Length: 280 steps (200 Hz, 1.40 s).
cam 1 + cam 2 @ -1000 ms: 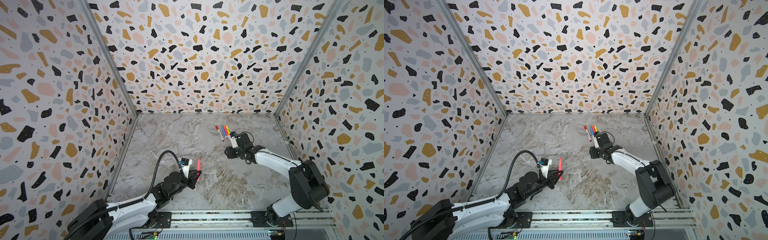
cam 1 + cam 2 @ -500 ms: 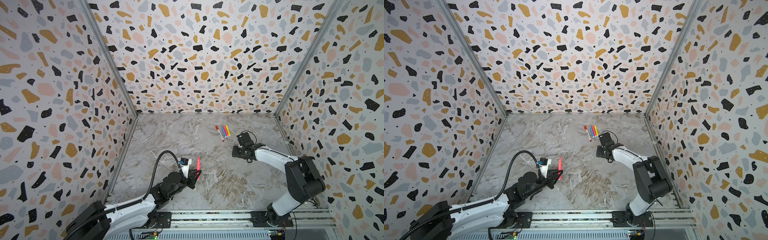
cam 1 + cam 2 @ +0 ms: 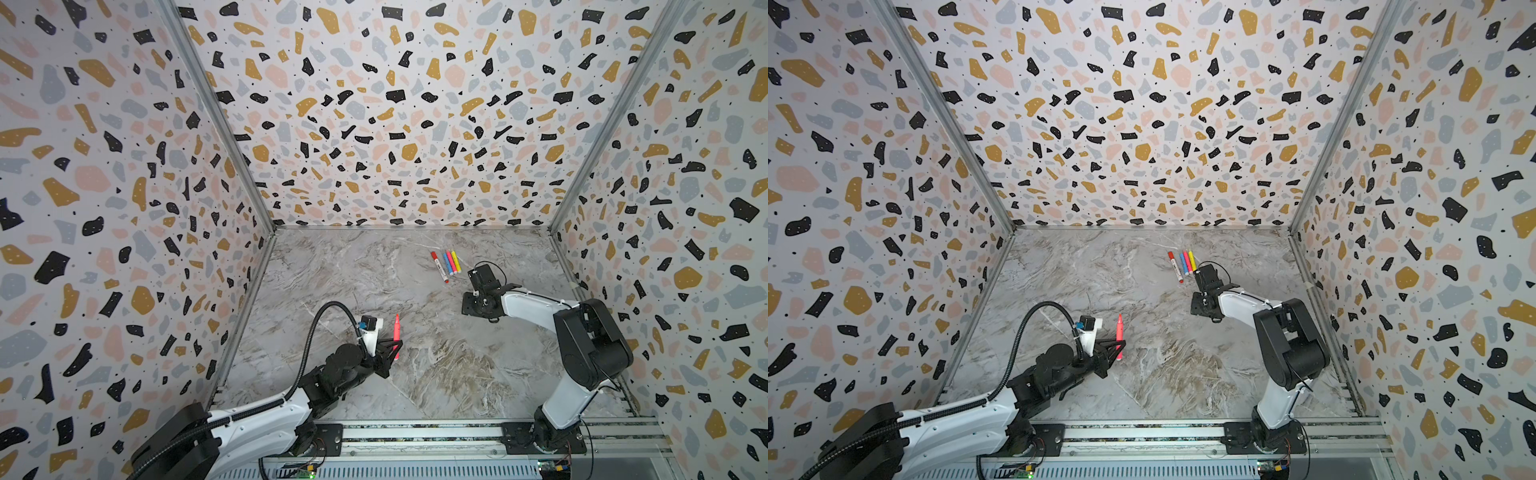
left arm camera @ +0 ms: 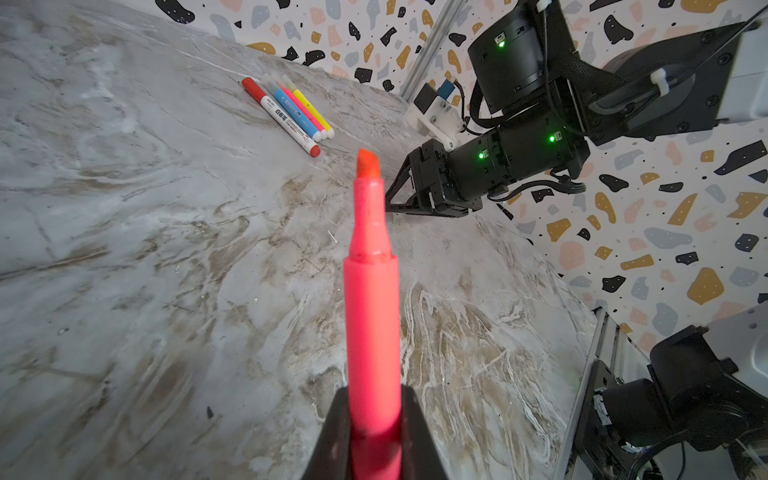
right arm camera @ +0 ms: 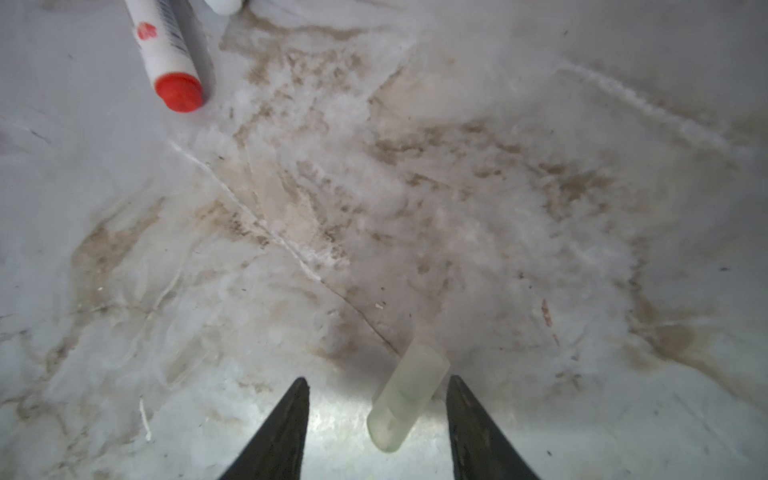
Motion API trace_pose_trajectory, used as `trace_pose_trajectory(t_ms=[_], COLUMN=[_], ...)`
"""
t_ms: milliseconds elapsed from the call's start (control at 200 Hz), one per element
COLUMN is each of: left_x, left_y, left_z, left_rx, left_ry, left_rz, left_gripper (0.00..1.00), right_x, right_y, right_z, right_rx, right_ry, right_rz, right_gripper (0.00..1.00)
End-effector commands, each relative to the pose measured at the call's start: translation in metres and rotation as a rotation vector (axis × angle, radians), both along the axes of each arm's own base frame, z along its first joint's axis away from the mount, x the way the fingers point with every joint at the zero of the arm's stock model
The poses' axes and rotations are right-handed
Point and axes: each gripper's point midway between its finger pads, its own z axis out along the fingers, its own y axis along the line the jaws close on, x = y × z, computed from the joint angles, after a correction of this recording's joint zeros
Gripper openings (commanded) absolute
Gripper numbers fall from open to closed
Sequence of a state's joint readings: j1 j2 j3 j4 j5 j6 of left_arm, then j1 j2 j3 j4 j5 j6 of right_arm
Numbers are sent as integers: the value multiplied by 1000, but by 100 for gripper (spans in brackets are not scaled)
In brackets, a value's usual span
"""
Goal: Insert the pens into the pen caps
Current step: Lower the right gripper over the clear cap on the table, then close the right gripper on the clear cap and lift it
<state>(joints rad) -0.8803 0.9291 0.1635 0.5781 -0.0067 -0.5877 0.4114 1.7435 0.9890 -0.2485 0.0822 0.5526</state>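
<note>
Biggest worry here is the worktop itself: it's a smooth marbled surface, so anything round lying on it can roll or skid away if it gets pinched off-centre, and that's exactly the setup on the right. The right arm reaches from the front edge toward the back right, wrist bent down. The right end effector is open and low over the surface, with a frosted pen cap lying slanted between its fingers, much nearer one than the other and not gripped yet. Closing like that, it'd probably squirt out or get grabbed crooked, which would make lining it up a pain.

The left arm stretches low from the front left corner. The left end effector is clamped on the pink-red pen, which it holds off the worktop, left of middle, with the bare tip pointing up.

The other four pens lie side by side near the back edge, right of middle. They're close to the right end effector, so a sloppy lift could knock them too
</note>
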Motion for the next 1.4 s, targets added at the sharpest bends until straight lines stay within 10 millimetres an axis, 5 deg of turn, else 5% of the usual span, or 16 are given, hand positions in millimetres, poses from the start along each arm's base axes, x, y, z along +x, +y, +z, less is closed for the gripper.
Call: trace_pose_trajectory(t_ms=[0,245,776,951,1101,1397], left_x=[1,2,3,1,0,-3], left_y=[-1,-3,-2,1,4,1], left_z=[2,3,5,6,8,14], left_rx=[3,8,13,9,5,-53], left_ry=[-25,-27,-33,-36,-42,-48], left_rz=[-2,-3,-1,1,9,-2], left_gripper=[0,0,0,0,0,0], right_x=[7,4,-1,-10,-24,-72], right_y=[3,14,-5,11,58,120], right_z=[4,-5,-17,-16,12,126], right_rx=[7,-3,-154,-141,69,596], right_ry=[-6,17,60,71,14,-278], right_rz=[5,51,77,148,313,580], right_gripper=[52,45,21,12,8,6])
